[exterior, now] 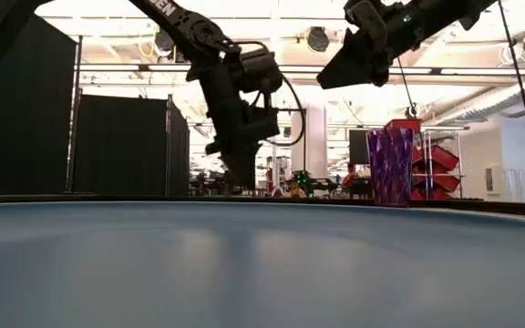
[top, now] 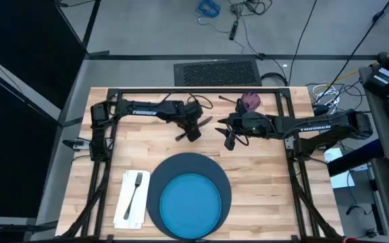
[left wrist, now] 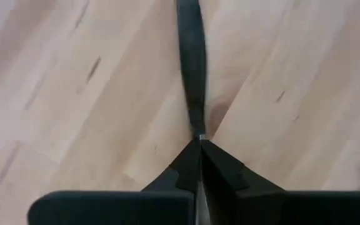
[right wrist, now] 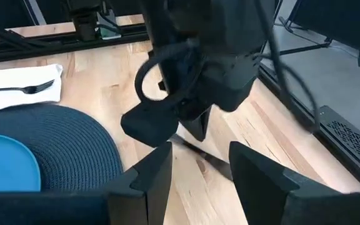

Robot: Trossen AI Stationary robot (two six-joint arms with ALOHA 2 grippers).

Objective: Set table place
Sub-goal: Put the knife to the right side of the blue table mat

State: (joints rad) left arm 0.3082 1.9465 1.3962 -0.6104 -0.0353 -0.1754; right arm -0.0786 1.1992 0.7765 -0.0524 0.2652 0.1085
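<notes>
A bright blue plate lies on the dark navy round mat at the table's near edge. Left of the mat, a fork rests on the white napkin. The purple cup stands at the far side, with another slim utensil lying next to it. My left gripper is at mid-table, shut on a slender metal utensil; knife or spoon, I cannot tell. My right gripper hangs open just right of it, nothing between its fingers. My left gripper pinches the utensil between its two fingertips, on a narrow stretch of its length. The fingers point down from above. The utensil runs on past them, slanting toward the far right, low over the wood; resting or lifted, I cannot tell.
Bare wood lies right of the mat and between the mat and the arms. A black metal frame edges the table. The two grippers are close together at mid-table.
</notes>
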